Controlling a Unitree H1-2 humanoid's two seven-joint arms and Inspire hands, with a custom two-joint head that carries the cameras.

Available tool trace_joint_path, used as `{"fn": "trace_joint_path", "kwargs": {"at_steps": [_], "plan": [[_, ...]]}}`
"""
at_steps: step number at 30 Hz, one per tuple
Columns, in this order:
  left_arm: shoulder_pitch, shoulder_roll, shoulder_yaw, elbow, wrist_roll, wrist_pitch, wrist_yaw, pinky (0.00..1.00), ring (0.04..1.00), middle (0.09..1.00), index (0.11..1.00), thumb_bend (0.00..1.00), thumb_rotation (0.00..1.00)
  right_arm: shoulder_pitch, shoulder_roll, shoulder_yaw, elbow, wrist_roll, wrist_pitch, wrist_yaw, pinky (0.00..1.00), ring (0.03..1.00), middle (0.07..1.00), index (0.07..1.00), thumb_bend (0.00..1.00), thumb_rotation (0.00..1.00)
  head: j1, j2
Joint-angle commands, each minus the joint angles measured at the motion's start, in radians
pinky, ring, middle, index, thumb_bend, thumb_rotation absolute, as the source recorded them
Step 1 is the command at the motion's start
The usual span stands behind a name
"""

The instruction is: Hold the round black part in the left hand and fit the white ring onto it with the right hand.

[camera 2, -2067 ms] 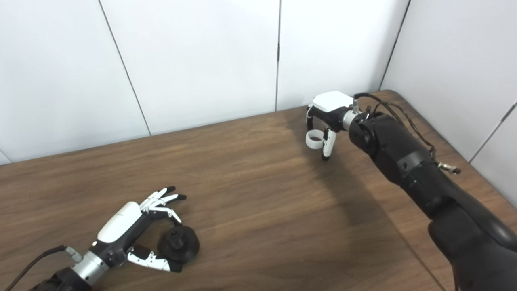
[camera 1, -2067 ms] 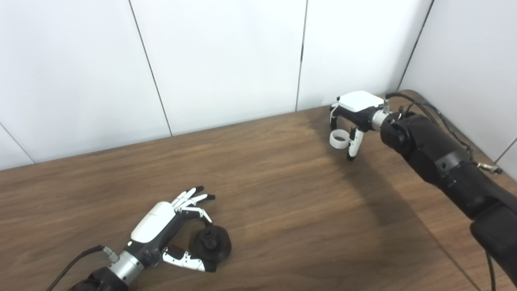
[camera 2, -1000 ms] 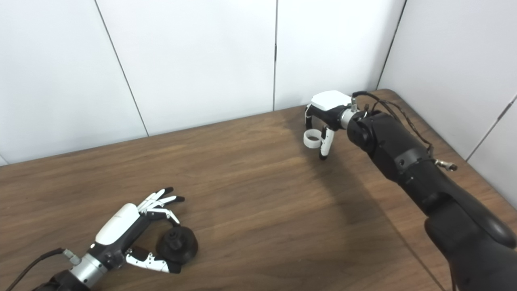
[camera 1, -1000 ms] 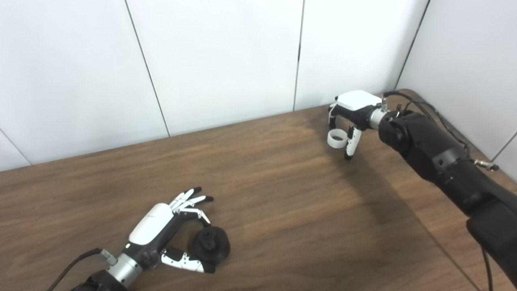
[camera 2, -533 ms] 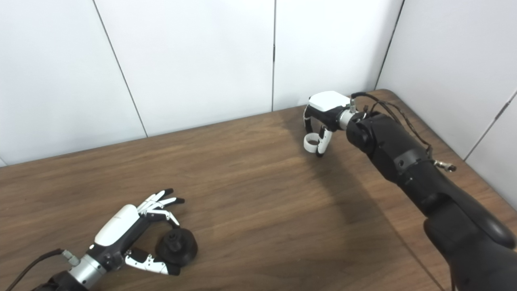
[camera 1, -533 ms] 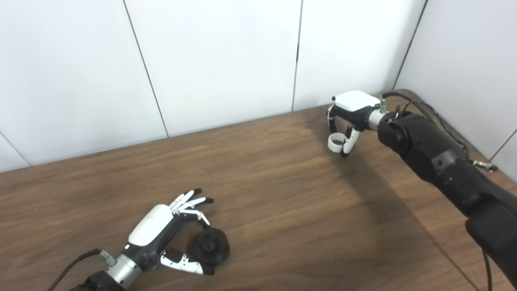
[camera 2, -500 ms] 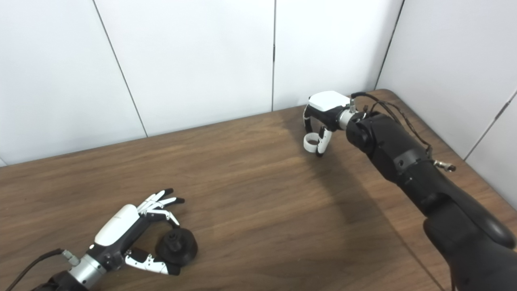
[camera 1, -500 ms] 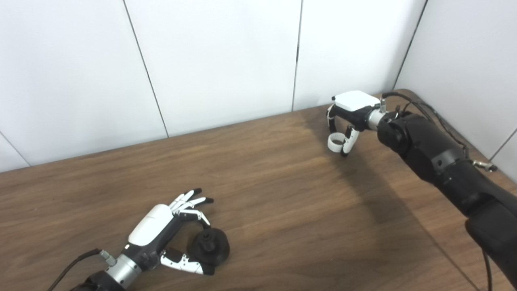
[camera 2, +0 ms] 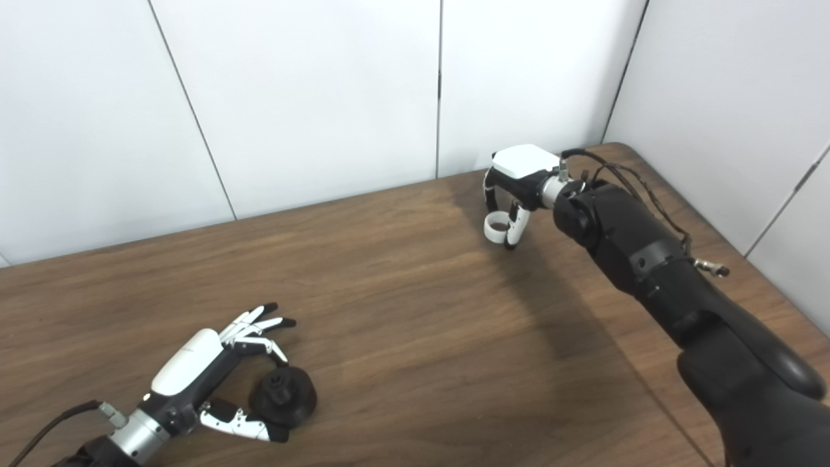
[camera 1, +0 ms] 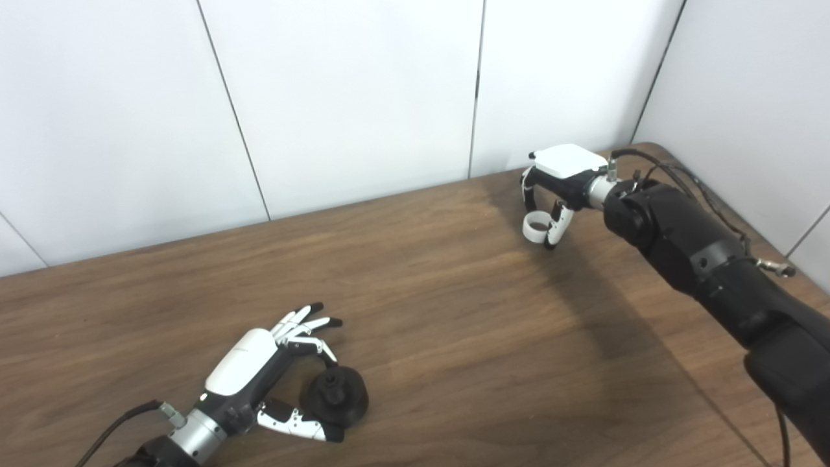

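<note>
The round black part (camera 1: 337, 395) with a small knob on top rests on the wooden table (camera 1: 454, 337) at the near left. My left hand (camera 1: 259, 366) lies beside it, thumb against its near edge and one curled finger over its far side; the other fingers fan out. My right hand (camera 1: 551, 194) hovers over the far right of the table, palm down. It is shut on the white ring (camera 1: 535, 228), also white ring (camera 2: 496, 227), which hangs pinched between thumb and a finger just above the wood.
White wall panels (camera 1: 356, 97) stand close behind the table, and another wall (camera 1: 746, 97) runs along the right side. The table's rounded far right corner (camera 1: 655, 148) is just behind my right hand. Cables (camera 1: 713, 194) run along the right forearm.
My right thumb has closed in on the white ring, and the hand has drifted slightly left with it. The left hand and black part have kept still; the camera shifted a little.
</note>
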Motion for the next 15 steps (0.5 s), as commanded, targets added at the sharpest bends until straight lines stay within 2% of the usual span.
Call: {"fn": "trace_joint_path", "kwargs": {"at_steps": [1,8,15], "plan": [[0.024,0.016,-0.03,0.032,0.065,0.009,-0.043,1.0,1.0,0.883,0.481,0.52,0.06,-0.031,-0.013,-0.013,-0.066,0.011,-0.034,-0.019,1.0,1.0,0.836,0.483,0.53,0.14,0.0,0.0],[0.014,0.015,-0.035,0.057,0.072,0.009,-0.035,1.0,1.0,0.878,0.481,0.52,0.06,-0.028,-0.008,-0.026,-0.214,0.026,-0.064,0.022,1.0,1.0,0.847,0.482,0.53,0.14,0.016,-0.003],[0.009,0.016,-0.044,0.07,0.065,0.008,-0.028,1.0,1.0,0.878,0.481,0.52,0.06,-0.034,0.013,-0.023,-0.38,0.037,-0.069,0.113,1.0,1.0,0.87,0.483,0.53,0.14,0.024,-0.011]]}}
